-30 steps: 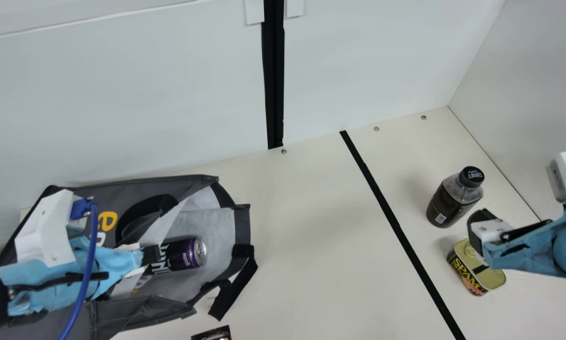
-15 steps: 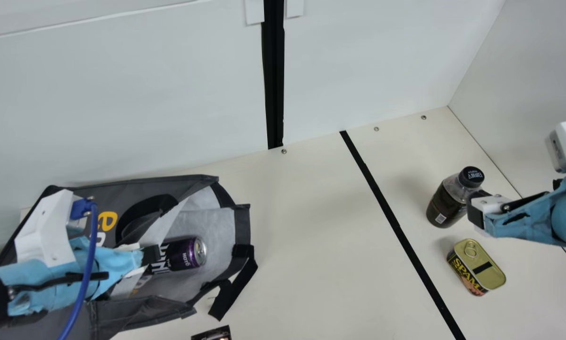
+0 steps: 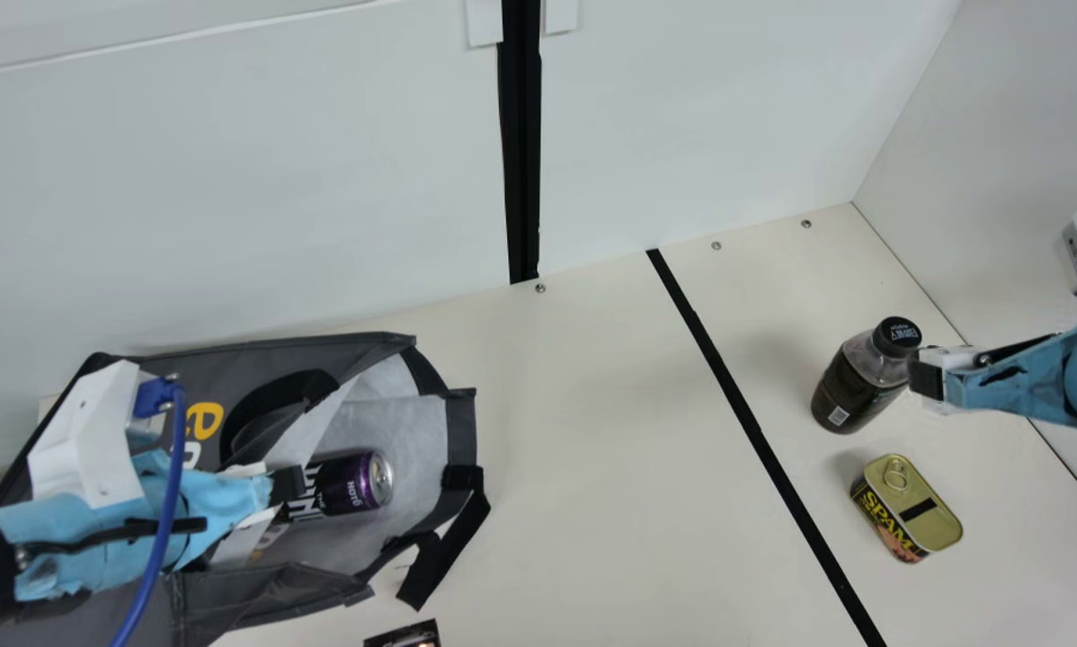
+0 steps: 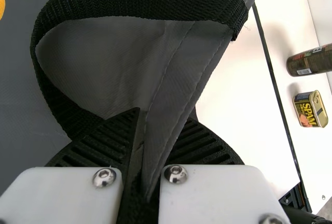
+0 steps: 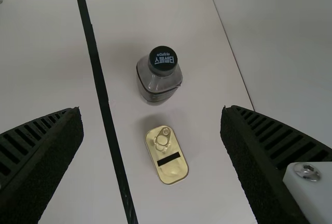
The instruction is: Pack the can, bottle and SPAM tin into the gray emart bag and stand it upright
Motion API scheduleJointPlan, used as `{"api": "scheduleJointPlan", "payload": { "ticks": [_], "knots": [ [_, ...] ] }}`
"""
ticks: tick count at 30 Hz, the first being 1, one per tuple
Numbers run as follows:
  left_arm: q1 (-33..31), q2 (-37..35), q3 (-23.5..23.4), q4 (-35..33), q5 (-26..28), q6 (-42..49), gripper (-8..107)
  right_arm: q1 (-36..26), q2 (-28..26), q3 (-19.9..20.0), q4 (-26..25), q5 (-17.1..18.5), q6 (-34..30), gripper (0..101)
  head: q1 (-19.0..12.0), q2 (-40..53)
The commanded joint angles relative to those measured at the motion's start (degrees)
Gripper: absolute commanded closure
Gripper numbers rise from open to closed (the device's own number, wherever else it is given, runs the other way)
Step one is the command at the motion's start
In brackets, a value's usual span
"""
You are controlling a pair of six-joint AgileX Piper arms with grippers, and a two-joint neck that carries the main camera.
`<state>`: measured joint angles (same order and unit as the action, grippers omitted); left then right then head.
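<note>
At the main view's left, my left gripper (image 3: 289,485) is at the mouth of the gray emart bag (image 3: 460,431), which lies on its side. In the left wrist view that gripper (image 4: 145,151) is shut on the bag's edge (image 4: 179,86). The purple can (image 3: 354,483) lies inside the bag. At the right, my right gripper (image 3: 927,377) is beside the dark bottle (image 3: 853,386), which stands upright near the SPAM tin (image 3: 907,508). The right wrist view shows this gripper (image 5: 151,130) wide open, with the tin (image 5: 167,154) and bottle (image 5: 159,81) beyond its fingers.
A small dark printed item (image 3: 405,636) lies at the main view's bottom edge. A black tape line (image 3: 754,431) crosses the table between bag and bottle. Pale walls stand behind and at the right. A black strap (image 3: 444,548) hangs from the bag's mouth.
My right gripper has moved from above the SPAM tin toward the back of the table, to beside the bottle. My left arm, the bag and the can have kept still.
</note>
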<state>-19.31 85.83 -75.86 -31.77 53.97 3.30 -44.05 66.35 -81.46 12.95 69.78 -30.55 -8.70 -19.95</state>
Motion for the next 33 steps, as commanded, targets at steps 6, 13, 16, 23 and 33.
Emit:
{"api": "scheduleJointPlan", "payload": {
  "ticks": [6,13,16,23,33],
  "knots": [
    [0.0,0.0,0.0,0.0,0.0,0.0,107,-0.22,3.49,-1.63,0.02,0.12,-0.41,6,-1.3,-0.05],
    [0.0,0.0,0.0,0.0,0.0,0.0,107,-0.08,7.06,-3.45,-0.37,0.12,-0.68,6,-1.3,-0.05],
    [0.0,0.0,0.0,0.0,0.0,0.0,107,-0.01,8.68,-4.04,-0.08,0.12,-0.77,6,-1.3,-0.05],
    [0.0,0.0,0.0,0.0,0.0,0.0,107,0.57,12.57,-5.45,0.18,0.12,-0.95,6,-1.3,-0.05],
    [0.0,0.0,0.0,0.0,0.0,0.0,107,2.52,18.68,-8.66,-0.44,0.12,-1.43,6,-1.3,-0.05]
  ]
}}
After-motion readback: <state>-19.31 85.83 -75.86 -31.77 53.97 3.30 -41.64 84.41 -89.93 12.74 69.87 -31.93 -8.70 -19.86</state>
